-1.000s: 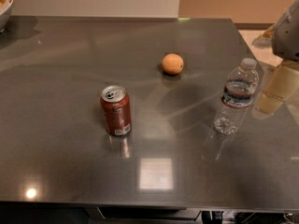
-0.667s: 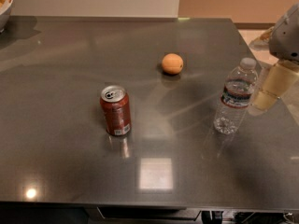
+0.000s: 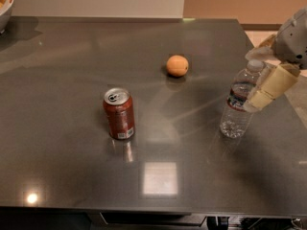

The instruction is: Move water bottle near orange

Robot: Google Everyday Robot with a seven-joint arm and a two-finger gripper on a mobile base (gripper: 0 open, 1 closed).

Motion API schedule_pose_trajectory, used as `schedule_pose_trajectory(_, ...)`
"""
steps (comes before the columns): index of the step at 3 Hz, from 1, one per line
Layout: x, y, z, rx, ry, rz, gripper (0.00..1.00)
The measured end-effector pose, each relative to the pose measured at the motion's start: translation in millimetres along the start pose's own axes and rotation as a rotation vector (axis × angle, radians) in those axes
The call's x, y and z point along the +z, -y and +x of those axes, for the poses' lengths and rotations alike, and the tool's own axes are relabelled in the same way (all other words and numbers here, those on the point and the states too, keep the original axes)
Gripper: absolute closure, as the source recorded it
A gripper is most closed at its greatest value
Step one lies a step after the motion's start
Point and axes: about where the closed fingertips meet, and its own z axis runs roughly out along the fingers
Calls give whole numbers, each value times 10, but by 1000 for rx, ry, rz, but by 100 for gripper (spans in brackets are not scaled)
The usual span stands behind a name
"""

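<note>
Cream-coloured fingers (image 3: pixel 271 83) of the hand (image 3: pixel 256 75) stand spread at the right edge of the table (image 3: pixel 192 176). One is on the near side and one on the far side of the upper part of the water bottle (image 3: pixel 236 109), and as far as I can judge they are not yet pinching it. Over the last second the hand has slid left from just beside the bottle to straddle its shoulder, while the bottle stands upright in the same spot. That suggests the approach is nearly done and the grasp comes next; the carry has not begun. The orange (image 3: pixel 177 65) lies well apart, to the left and farther back. A red can (image 3: pixel 119 113) stands nearer and farther left, off the straight path between them.
</note>
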Motion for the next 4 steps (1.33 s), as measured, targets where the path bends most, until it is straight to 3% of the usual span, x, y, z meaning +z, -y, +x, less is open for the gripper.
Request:
schedule_pose_trajectory(3, 52, 44, -194, -13, 43, -40, 88)
schedule_pose_trajectory(4, 195, 257, -349, -29, 53, -19, 100)
